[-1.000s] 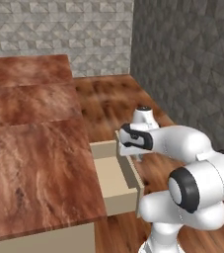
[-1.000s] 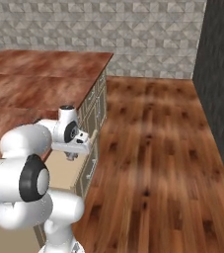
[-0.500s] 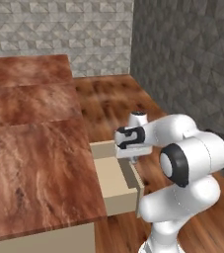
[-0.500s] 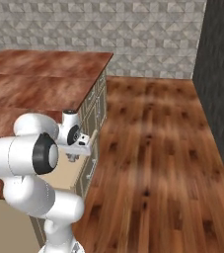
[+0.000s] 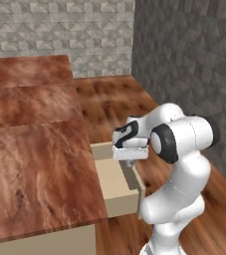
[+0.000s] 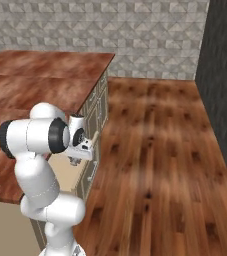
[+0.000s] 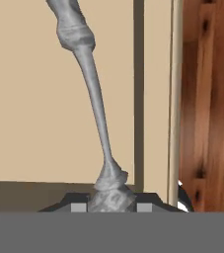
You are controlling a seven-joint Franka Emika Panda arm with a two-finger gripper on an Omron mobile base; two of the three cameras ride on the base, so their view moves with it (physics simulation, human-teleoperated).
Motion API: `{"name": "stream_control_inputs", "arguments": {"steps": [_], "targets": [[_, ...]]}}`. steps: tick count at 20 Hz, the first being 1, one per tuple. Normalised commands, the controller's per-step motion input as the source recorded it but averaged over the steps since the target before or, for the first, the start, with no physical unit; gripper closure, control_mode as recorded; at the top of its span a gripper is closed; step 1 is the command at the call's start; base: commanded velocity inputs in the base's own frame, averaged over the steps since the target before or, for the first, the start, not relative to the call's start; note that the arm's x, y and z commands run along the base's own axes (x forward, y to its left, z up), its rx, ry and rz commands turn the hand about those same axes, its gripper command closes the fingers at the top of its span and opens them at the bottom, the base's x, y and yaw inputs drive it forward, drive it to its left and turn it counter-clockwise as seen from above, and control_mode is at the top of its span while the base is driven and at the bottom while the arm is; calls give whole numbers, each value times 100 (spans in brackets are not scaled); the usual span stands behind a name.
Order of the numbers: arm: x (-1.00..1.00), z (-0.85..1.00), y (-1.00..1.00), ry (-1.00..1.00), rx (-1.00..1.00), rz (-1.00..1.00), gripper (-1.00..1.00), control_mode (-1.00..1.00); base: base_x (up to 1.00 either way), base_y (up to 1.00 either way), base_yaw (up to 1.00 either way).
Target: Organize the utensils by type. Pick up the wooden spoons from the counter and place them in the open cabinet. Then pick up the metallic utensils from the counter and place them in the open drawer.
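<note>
My gripper is shut on the end of a slim silver metal utensil, which points away from the hand over the pale bottom of the open drawer. Its far end is cut off at the top of the hand view, so I cannot tell whether it is the spoon or the fork. In the left base view the gripper hangs just above the drawer, near its outer end. From the right, the gripper is over the drawer beside the counter.
The reddish-brown counter stretches to the left of the drawer. Wooden floor lies open to the right, with a dark stone wall beyond. The drawer's side wall runs close beside the utensil.
The hand has sunk a little toward the drawer with the utensil still held, and the elbow has swung forward. The views have not shifted.
</note>
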Motion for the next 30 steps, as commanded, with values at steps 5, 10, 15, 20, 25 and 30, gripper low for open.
{"name": "stream_control_inputs", "arguments": {"steps": [5, 10, 15, 20, 25, 30], "targets": [[41, -43, 15, 4, 6, -21, 100, -100, 0, 0, 0], [35, -38, 8, 0, 8, -20, 100, -100, 0, 0, 0], [23, -39, 0, 0, 2, -8, 100, -100, 0, 0, 0], [21, -42, 3, 0, 0, -2, 100, -100, 0, 0, 0], [6, -56, -10, 1, 0, 0, 100, -100, 0, 0, 0], [0, -67, -41, 5, 0, 0, 100, -100, 0, 0, 0]]}}
